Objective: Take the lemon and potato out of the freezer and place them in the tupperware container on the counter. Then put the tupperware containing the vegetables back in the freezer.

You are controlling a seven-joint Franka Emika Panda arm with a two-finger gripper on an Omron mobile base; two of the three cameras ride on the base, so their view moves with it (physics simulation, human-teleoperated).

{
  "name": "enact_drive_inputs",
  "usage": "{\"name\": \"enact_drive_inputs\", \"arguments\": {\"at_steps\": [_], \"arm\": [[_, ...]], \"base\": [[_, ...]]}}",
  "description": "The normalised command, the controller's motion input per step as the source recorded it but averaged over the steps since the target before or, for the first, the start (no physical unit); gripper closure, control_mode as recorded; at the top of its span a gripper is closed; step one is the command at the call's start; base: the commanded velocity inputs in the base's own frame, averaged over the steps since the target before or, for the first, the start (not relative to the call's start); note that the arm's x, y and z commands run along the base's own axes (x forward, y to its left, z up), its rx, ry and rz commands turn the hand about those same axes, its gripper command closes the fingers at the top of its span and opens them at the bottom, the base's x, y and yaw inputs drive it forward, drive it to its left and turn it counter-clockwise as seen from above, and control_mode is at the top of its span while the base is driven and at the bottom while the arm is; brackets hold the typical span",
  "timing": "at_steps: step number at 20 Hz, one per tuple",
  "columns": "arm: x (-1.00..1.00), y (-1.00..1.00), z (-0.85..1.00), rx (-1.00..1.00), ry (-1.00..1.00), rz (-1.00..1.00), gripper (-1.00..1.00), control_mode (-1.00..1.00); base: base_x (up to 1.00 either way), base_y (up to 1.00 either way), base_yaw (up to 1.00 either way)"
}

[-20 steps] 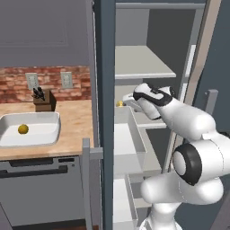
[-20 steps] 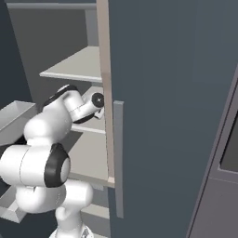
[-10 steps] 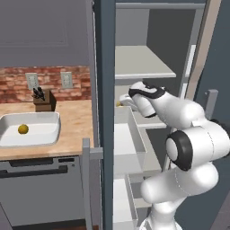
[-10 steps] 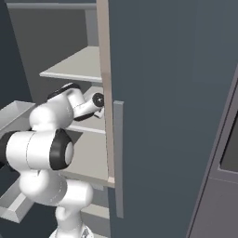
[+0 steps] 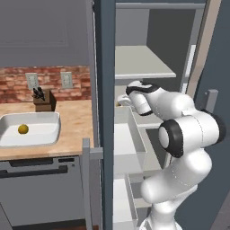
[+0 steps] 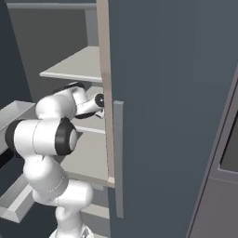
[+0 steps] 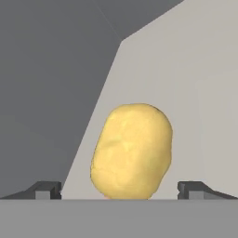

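Looking from the left base view, the freezer (image 5: pixel 105 67) is seen with its door swung open, and the arm is bent into it at the height of a pale grey shelf (image 5: pixel 139 63). The end effector (image 5: pixel 123 99) is reached toward the left edge of the compartment, where a small patch of yellow-tan is just visible behind the frame (too little of it shows to judge its shape). On the desk (image 5: pixel 76 123) to the left, the tupperware container (image 5: pixel 45 134) is set flat, and the lemon (image 5: pixel 23 129) lies inside it near its left side. A knife block (image 5: pixel 44 99) stands against the brick wall behind it. Compared with a second ago, the elbow has been swung forward and the hand carried further left into the compartment; the lemon and the container are unchanged.

From the right base view, the arm is seen folded in under the shelf, its hand largely hidden by the door edge.

In the hand view, the potato (image 7: pixel 132 151) is shown close ahead, resting on the pale shelf floor beside the dark inner wall. Its long axis is stood nearly upright in this picture, leaning slightly to the right at the top. The fingertips (image 7: pixel 46 189) are spread wide, one to each side of the potato, and no contact with it is seen.
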Motion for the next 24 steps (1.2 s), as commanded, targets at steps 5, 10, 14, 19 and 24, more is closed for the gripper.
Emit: {"name": "enact_drive_inputs", "arguments": {"at_steps": [5,10,14,19,24], "arm": [[0.29,0.04,-0.17,0.00,0.02,0.00,-1.00,-1.00],[0.22,0.09,-0.19,0.00,0.02,0.00,-1.00,-1.00],[0.18,0.15,-0.20,0.00,0.01,0.00,-1.00,-1.00],[0.06,0.21,-0.22,0.00,0.00,0.00,-1.00,-1.00],[0.00,0.27,-0.31,-0.01,0.00,0.00,1.00,-1.00]], "base": [[0.00,0.00,0.00],[0.00,0.00,0.00],[0.00,0.00,0.00],[0.00,0.00,0.00],[0.00,0.00,0.00]]}}
